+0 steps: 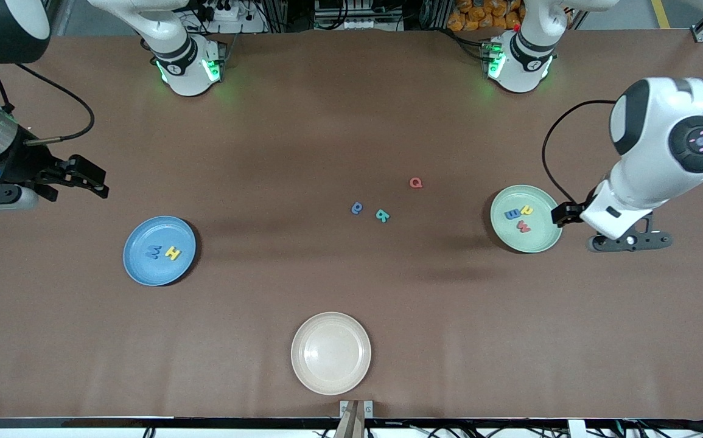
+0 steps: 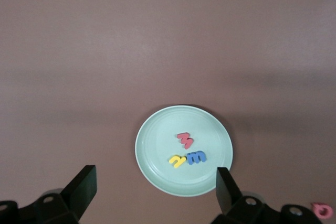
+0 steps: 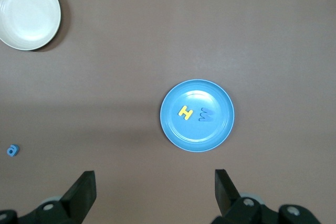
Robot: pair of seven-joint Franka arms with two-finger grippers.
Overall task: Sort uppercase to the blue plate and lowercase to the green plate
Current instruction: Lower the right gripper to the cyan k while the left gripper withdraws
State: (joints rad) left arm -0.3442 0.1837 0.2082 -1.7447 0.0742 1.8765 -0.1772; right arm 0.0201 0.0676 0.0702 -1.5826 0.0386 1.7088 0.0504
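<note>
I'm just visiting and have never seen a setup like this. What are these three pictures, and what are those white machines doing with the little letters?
They are two robot arms at a brown table, each ending in a two-finger tool. The wide picture looks down from across the table. The other two come from cameras on the arms' wrists.

The job is sorting foam letters: capitals to the blue plate, small letters to the green plate. The blue plate holds a blue W and a yellow H. The green plate holds a blue m, a yellow n and a red w. A red letter, a blue e and a teal letter lie loose mid-table. A cream plate sits nearest the camera.

The left tool is above the green plate, the right tool near the blue plate. Both are open and hold nothing.
</note>
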